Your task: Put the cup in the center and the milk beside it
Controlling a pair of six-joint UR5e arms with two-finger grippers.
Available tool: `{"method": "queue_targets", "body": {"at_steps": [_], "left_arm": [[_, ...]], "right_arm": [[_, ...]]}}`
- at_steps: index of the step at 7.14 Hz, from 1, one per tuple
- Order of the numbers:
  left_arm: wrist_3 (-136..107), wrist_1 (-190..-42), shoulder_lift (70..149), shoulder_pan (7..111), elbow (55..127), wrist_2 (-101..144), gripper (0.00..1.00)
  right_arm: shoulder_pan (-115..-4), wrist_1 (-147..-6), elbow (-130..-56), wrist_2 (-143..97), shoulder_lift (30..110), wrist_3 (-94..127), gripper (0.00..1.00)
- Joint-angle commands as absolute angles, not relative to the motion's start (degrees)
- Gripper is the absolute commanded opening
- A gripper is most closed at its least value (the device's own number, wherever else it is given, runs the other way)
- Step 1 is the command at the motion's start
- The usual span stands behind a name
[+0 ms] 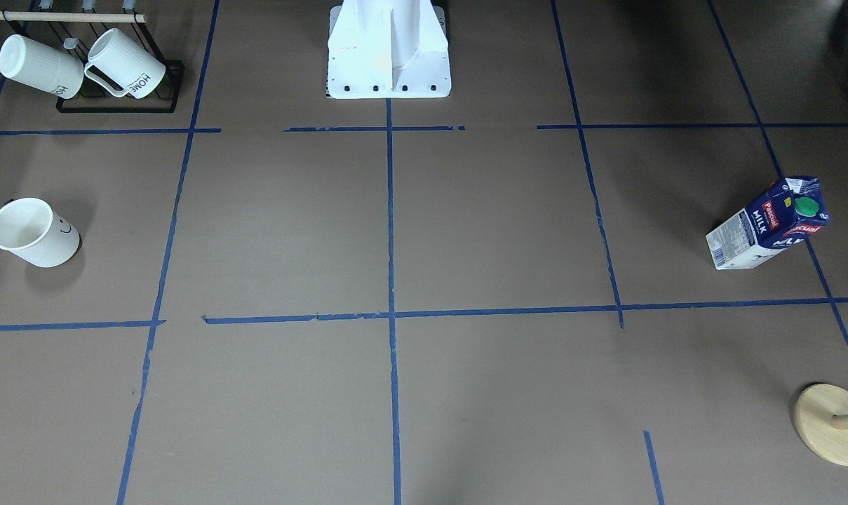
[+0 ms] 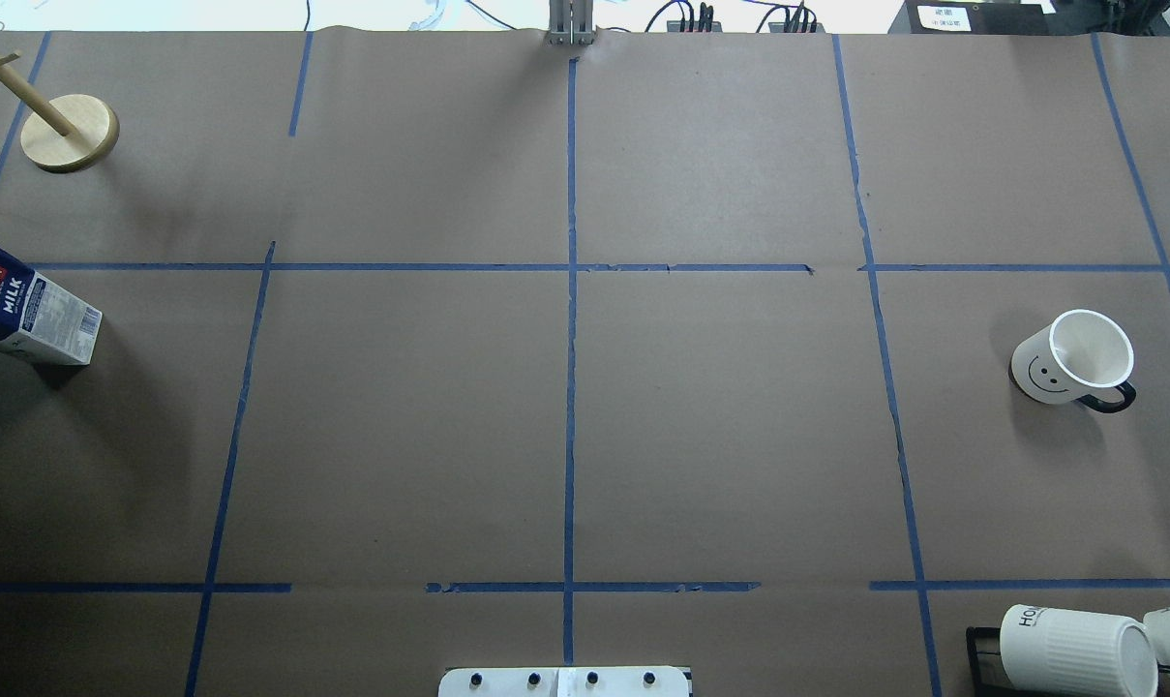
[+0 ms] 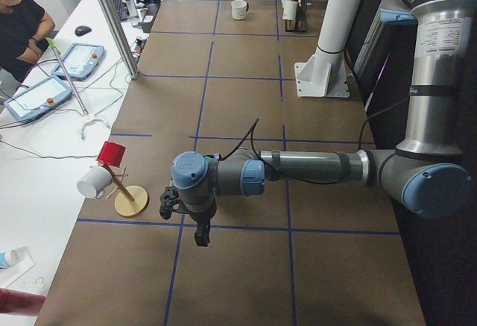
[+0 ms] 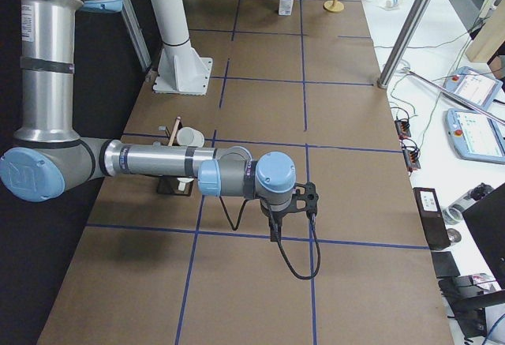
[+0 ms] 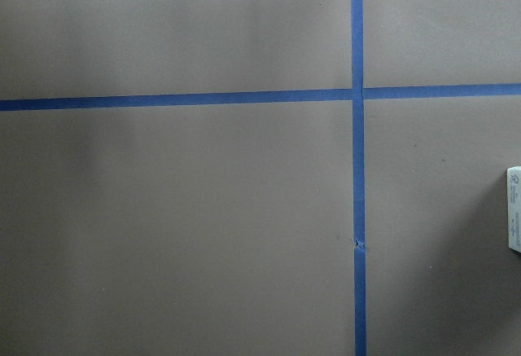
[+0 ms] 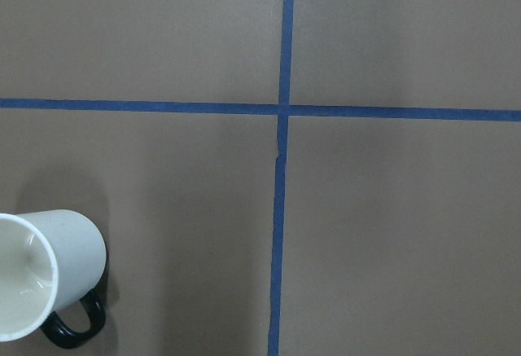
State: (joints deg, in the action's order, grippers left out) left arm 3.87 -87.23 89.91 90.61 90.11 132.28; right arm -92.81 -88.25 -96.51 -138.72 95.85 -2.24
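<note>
Overhead exterior view gives you the layout: cup upright, mouth up, at the robot's right end of the surface; milk upright at the left end; both well apart from the center. Your left claw shows only in the exterior left view, hanging off the near arm above the surface, with its fingers apart. Same for your right claw: it shows only in exterior right, and its fingers are apart too. Relative to the right claw, the cup is near. It sits in the lower-left corner of that wrist camera, dark handle toward the bottom edge, left of a blue tape line. Relative to the left claw, the milk is near too, with only a white sliver of carton at the right edge of that wrist camera. The center lies between the two claws, well apart from each. Ribbed mugs on a rack sit on the robot's side of the right claw. A wooden peg stand is near the left claw, on the side away from the robot.
</note>
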Motion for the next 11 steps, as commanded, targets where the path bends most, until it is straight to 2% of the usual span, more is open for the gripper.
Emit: {"method": "queue_targets", "body": {"at_steps": [1,11], "left_arm": [[3.87,-87.36,89.83,90.62,90.09,132.28,1.00],[3.87,-87.89,89.91,90.62,90.26,132.28,1.00]], "right_arm": [[-92.81,-87.98,-96.50,-138.78,95.89,-2.20,1.00],[-92.81,-87.71,-96.68,-138.70,95.02,-2.20,1.00]]}}
